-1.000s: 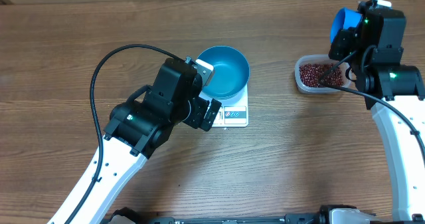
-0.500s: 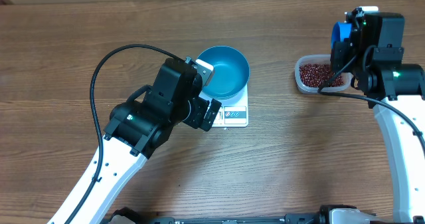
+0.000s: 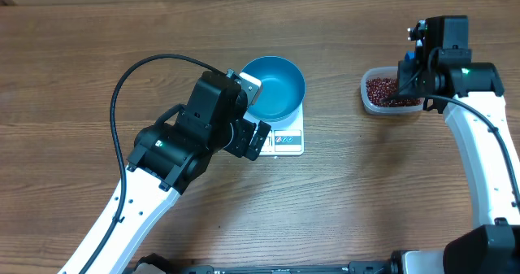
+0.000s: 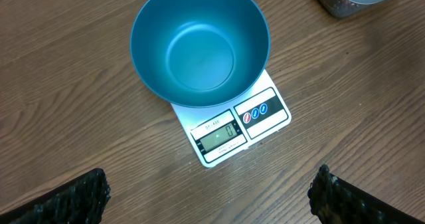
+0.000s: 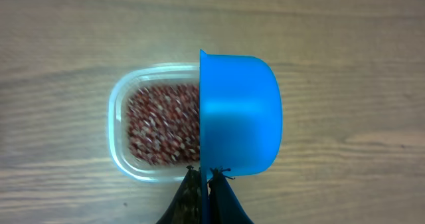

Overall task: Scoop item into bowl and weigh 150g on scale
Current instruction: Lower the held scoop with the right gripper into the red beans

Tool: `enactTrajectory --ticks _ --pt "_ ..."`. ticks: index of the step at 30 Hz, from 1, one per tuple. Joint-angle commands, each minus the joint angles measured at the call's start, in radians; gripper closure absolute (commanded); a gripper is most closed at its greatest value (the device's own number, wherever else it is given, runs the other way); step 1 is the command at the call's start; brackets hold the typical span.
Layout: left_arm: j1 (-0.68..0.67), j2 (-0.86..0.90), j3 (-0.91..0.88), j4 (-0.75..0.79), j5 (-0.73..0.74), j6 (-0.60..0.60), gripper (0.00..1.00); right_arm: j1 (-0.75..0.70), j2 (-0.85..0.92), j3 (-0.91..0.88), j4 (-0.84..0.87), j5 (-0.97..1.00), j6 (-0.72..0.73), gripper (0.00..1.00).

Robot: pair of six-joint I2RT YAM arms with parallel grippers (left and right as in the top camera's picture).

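A round, deep, glossy blue bowl (image 4: pixel 199 48) sits on a small white square digital scale (image 4: pixel 232 131), covering most of its platform. The display and round buttons along the scale's front edge stay uncovered. The digits on the display are too small to read. The scale rests on the brown wooden surface (image 3: pixel 366 193) near the middle.

The left fingers (image 4: pixel 66 201) are spread wide apart and grasp nothing. They hang above the surface just in front of the scale, one dark pad at each lower corner of the left wrist view.

Well to the right, a clear rounded-rectangle plastic tub (image 5: pixel 119 117) holds the heap of small dark red-brown beans (image 5: pixel 163 124). The right fingers (image 5: pixel 222 197) are clenched on the handle of a small blue plastic scoop (image 5: pixel 239 114). Its cup hangs over the tub's right half, hiding that part of the beans. Whether the scoop touches the beans cannot be told.
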Motion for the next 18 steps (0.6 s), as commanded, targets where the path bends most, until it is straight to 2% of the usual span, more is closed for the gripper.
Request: enactTrajectory --ticks 1,18 --pt "0.005 -0.012 0.016 0.003 0.008 0.012 0.00 -0.003 0.005 0.029 -0.013 0.065 -0.004 0.96" --pt "0.005 -0.012 0.016 0.003 0.008 0.012 0.01 -0.003 0.025 0.011 -0.034 0.101 -0.008 0.96"
